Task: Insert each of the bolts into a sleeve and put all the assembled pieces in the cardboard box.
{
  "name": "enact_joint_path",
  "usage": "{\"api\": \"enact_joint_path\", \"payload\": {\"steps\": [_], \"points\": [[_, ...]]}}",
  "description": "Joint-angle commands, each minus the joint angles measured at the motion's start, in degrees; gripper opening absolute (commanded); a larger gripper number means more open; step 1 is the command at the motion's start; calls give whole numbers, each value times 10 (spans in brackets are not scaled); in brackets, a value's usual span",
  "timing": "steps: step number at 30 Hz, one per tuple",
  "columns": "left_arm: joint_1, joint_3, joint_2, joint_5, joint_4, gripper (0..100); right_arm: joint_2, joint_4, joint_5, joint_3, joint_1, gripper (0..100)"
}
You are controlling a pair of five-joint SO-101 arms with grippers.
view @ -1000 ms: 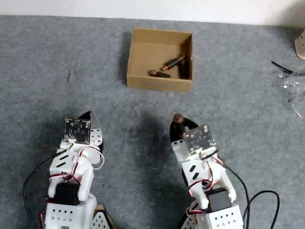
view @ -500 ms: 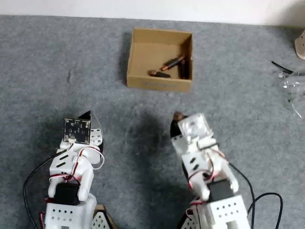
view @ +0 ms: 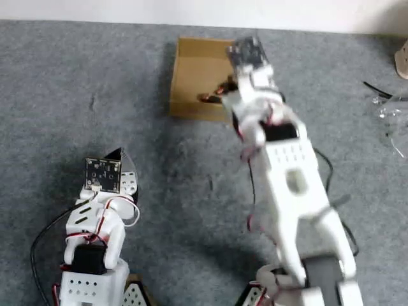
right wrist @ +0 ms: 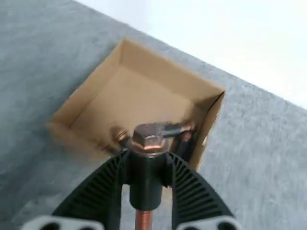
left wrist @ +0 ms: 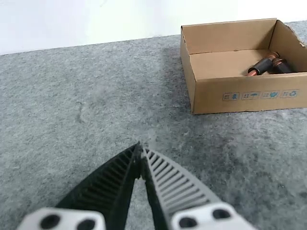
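My right gripper (right wrist: 145,165) is shut on an assembled bolt and sleeve (right wrist: 145,179), a copper bolt with a hex head through a black sleeve. It hangs above the open cardboard box (right wrist: 91,91). In the high view the right arm (view: 280,153) stretches over the box (view: 191,76). Assembled pieces (left wrist: 266,63) lie in the box's right part, also visible as pieces (view: 213,95) beside the arm. My left gripper (left wrist: 140,155) is shut and empty, low over the grey carpet, short of the box (left wrist: 235,96).
Grey carpet (view: 76,76) covers the table. Clear plastic and a black cable (view: 386,105) lie at the right edge, with a pale object (view: 401,60) in the far right corner. A white wall borders the back.
The right arm has swung forward from near its base to over the box, carrying the assembled piece. The left arm has stayed still.
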Motion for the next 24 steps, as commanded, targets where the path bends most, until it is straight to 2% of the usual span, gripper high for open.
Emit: {"api": "enact_joint_path", "payload": {"steps": [1,14,19,24], "points": [[10,2,-5,-3,-13,5,110,36,4,-188,20,5],[10,2,-5,-3,-13,5,501,160,7,-647,28,5],[10,2,-5,-3,-14,5,612,205,8,-790,35,5],[10,15,-3,-3,-55,5,691,234,8,-886,35,5]]}}
